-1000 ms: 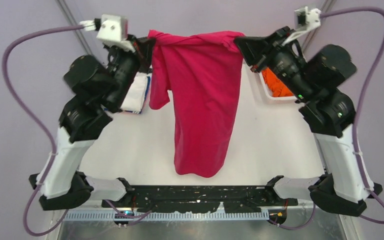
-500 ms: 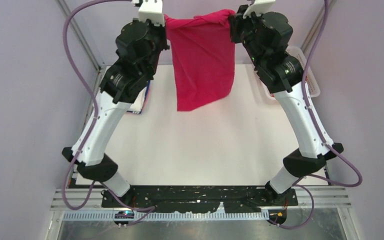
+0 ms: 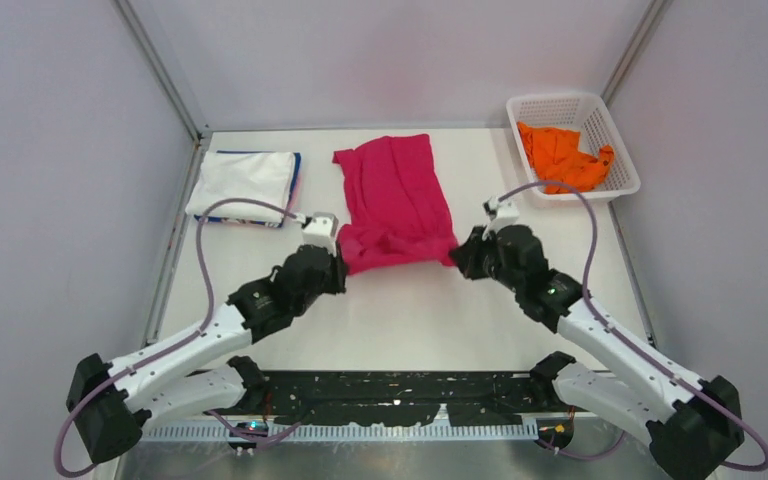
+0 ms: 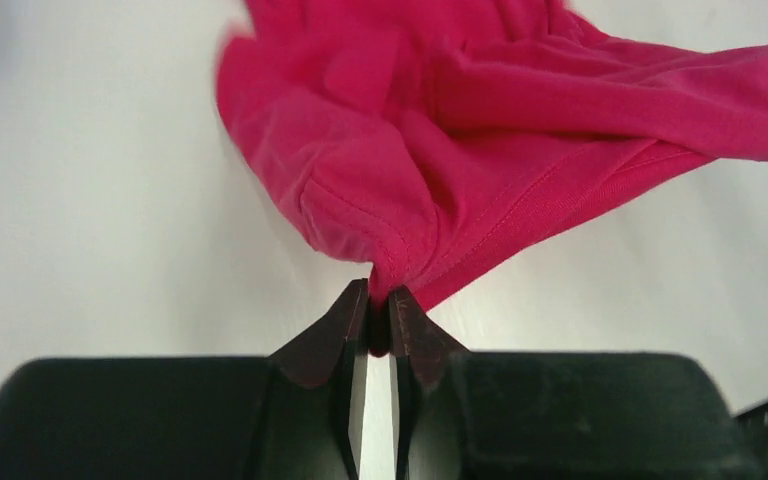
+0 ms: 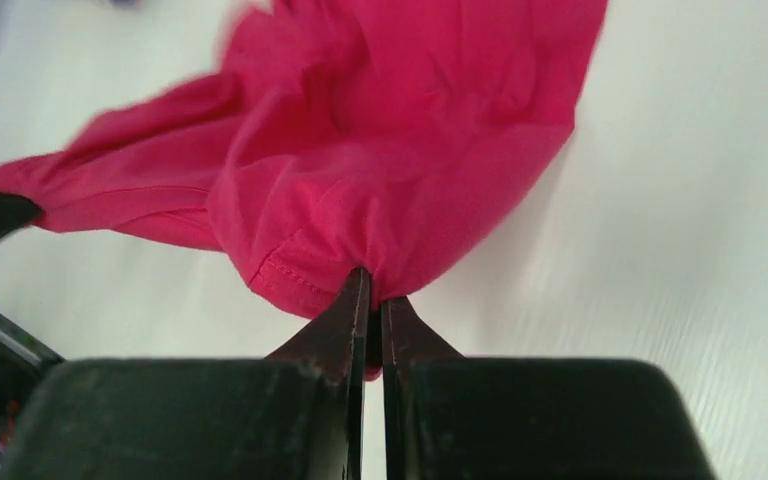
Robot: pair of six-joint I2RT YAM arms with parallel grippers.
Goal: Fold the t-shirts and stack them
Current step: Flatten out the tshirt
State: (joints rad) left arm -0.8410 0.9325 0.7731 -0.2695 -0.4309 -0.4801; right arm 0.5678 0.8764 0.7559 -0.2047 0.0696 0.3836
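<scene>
At the far left of the table lay the folded stack, white on top with blue and pink edges showing beneath, well apart from my hands and nearer to my left arm than to my right.

Next came my left gripper, low over the table, its jaws pinched together on the near left corner of the magenta t-shirt. In the left wrist view a hemmed fold of cloth was nipped between the tips.

The magenta t-shirt lay on the table between my two hands and beyond them. Its long axis ran away from me toward the far edge, leaning a little to the left at the far end. The far part lay fairly flat. The near edge was bunched and wrinkled where I held it.

My right gripper was clamped on the near right corner in the same way, a stitched edge caught between its tips. Both hands were at the same end of the garment, about level with each other, so neither was nearer.

At the far right, the orange t-shirt sat crumpled in the basket.

I judged the coming move turned on that axis: I would lay the near edge down toward me and let it go.
</scene>
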